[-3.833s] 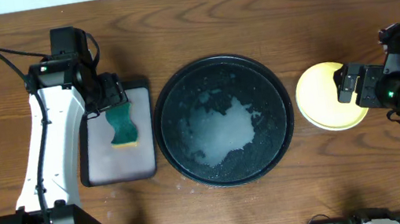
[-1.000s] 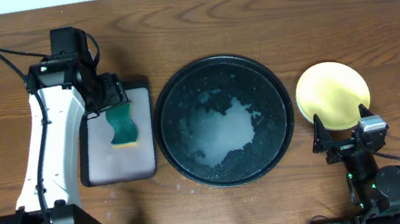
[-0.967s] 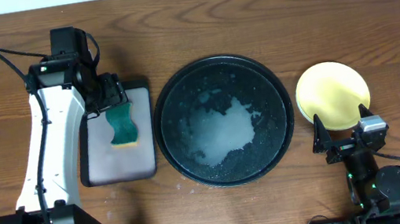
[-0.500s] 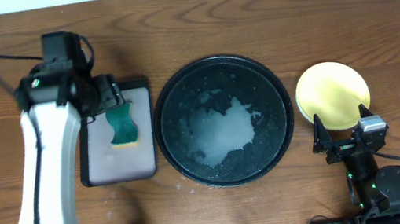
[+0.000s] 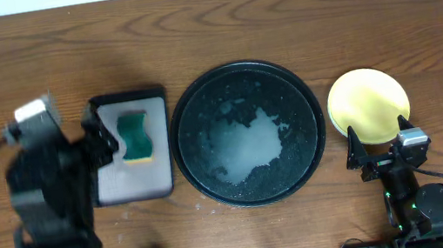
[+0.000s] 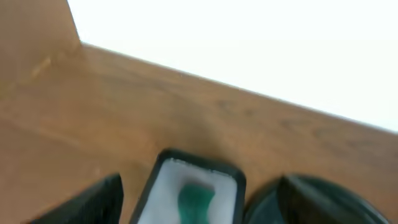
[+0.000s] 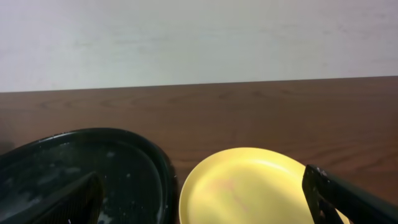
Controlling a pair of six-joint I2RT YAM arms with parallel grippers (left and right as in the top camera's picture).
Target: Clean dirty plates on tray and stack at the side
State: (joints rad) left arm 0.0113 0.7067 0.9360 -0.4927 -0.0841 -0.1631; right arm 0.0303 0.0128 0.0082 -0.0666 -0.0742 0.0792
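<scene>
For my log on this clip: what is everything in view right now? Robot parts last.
plate: one visible, yellow, on the table right of the round tray; whether others lie beneath it cannot be told.
round tray: one, black, table centre.
residue: one patch, white, over the round tray's floor.
rectangular tray: one, grey with black rim, left of the round tray.
sponge: one, green, on the rectangular tray's far half.
table: one, brown wood.
left gripper: one, black, at the rectangular tray's left edge, blurred.
right gripper: one, black, open, empty, near side of the plate.
</scene>
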